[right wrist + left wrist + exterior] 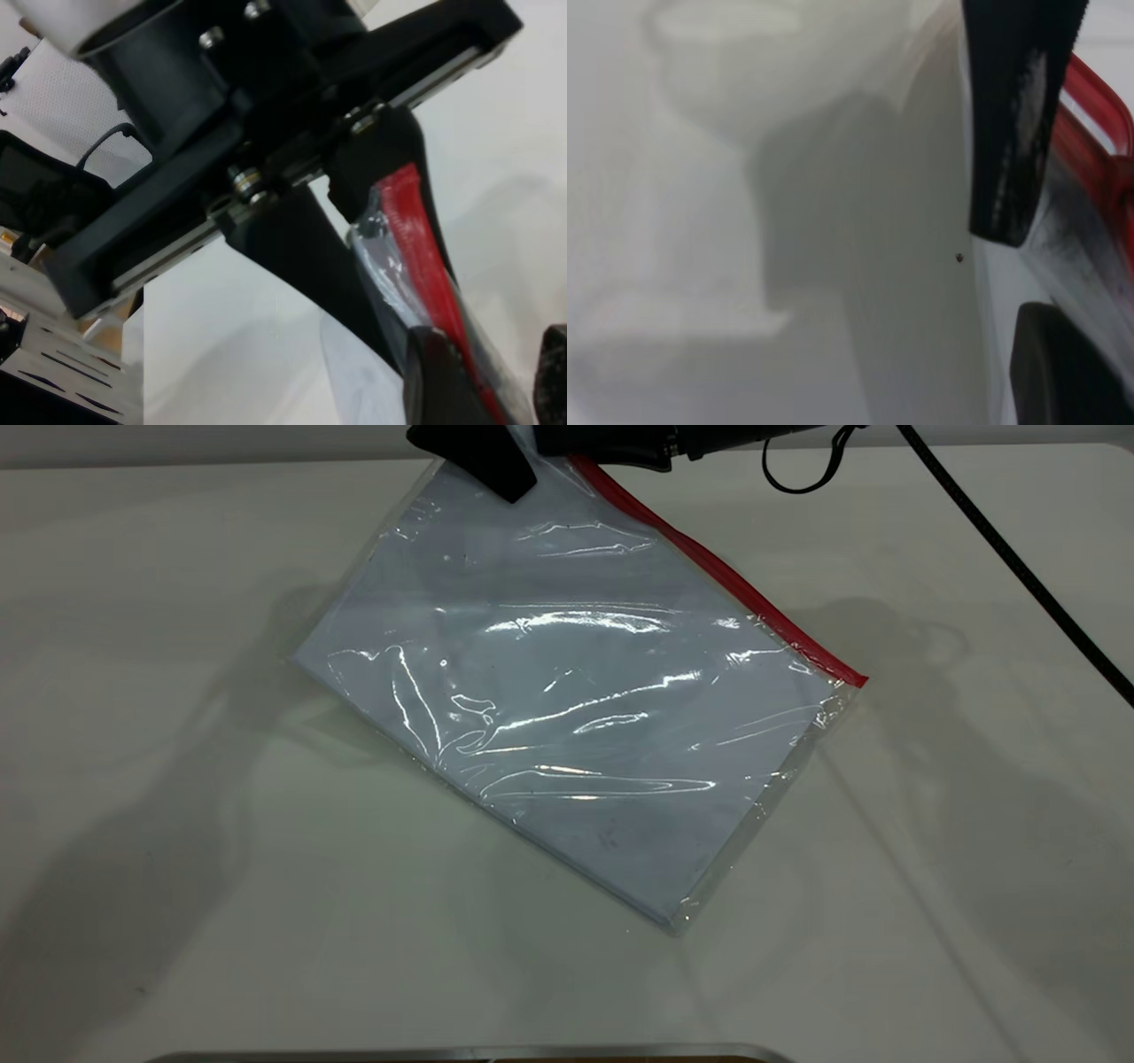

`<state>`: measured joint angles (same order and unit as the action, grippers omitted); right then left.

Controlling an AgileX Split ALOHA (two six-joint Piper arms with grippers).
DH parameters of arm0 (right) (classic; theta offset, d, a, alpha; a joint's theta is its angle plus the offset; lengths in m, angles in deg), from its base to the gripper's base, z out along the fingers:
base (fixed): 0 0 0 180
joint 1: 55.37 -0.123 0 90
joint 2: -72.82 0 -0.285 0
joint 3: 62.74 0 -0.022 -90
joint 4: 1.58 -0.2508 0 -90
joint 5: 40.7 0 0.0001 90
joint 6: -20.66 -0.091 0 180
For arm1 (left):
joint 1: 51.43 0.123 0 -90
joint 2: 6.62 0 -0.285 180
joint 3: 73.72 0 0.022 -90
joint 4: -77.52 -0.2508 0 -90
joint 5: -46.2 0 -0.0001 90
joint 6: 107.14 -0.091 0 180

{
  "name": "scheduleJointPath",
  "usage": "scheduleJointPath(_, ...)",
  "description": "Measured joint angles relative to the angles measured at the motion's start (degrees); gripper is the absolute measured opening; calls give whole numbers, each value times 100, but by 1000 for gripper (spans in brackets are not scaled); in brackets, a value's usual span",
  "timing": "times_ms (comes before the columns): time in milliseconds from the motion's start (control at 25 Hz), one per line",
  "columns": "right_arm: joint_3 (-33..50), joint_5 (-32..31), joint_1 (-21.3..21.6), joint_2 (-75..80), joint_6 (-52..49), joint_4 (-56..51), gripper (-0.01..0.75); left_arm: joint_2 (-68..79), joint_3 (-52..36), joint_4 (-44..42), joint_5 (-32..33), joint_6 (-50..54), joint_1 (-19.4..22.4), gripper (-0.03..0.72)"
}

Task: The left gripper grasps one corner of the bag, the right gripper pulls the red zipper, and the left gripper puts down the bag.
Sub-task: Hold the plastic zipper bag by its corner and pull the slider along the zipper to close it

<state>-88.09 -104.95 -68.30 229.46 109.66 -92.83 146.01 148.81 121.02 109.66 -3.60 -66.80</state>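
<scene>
The bag (576, 691) lies slanted on the white table, with its far corner raised. The red zipper (718, 571) runs along its upper right edge. My left gripper (514, 480) is at the top edge of the exterior view, shut on the corner of the bag where the red strip ends. The right wrist view shows that pinch (365, 221). My right gripper (651, 459) is beside it, on the strip's top end. In the right wrist view its fingers (438, 381) stand apart on either side of the red zipper (416, 239). I cannot pick out the slider tab.
A thin black cable (1019, 567) crosses the table's far right corner. A metal edge (469, 1052) shows at the bottom of the exterior view. The bag's lower corner (678, 926) rests on the table.
</scene>
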Motion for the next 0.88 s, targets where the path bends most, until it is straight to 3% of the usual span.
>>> scheduleJointPath(360,-1,-170,38,0,219,0,40,9,0,10,107,5,12,51)
scheduleJointPath(880,-50,-274,56,-19,255,-6,31,-35,-5,407,238,-323,192,51)
